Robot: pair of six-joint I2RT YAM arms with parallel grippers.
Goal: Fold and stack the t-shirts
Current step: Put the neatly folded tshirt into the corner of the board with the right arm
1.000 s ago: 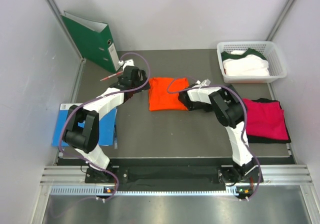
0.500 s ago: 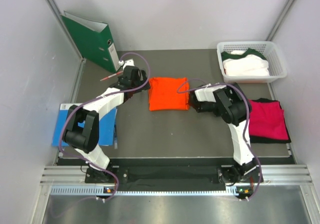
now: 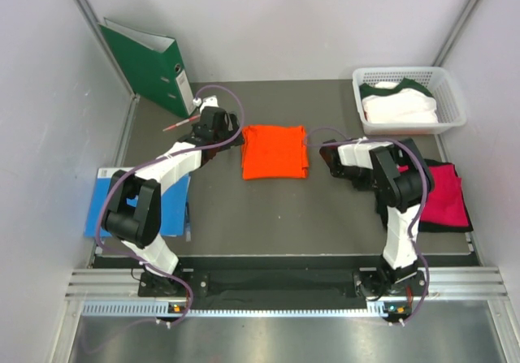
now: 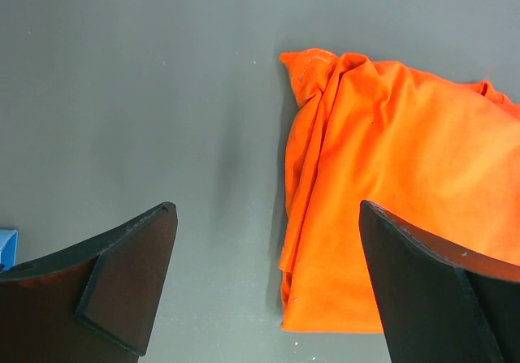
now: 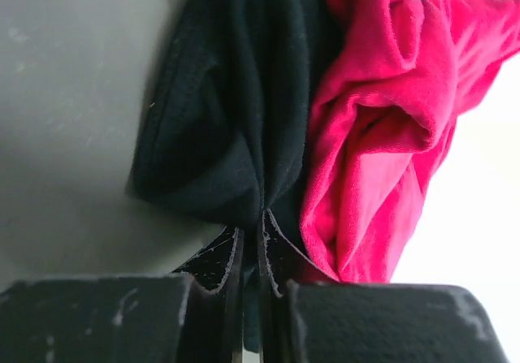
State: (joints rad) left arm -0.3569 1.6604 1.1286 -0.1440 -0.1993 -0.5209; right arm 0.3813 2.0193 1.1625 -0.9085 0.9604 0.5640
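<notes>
Folded shirt (image 3: pixel 275 152) centre, shirt pile (image 3: pixel 443 196) right, basket (image 3: pixel 410 127) behind

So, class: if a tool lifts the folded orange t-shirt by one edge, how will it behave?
Probably floppy: the orange t-shirt shows soft creases and bunched edges. Its fold would likely sag open; the layers lie loose.

Bright, even light; black t-shirt (image 5: pixel 219 119) sharp, right end effector (image 5: pixel 262 221) blurred.
</notes>
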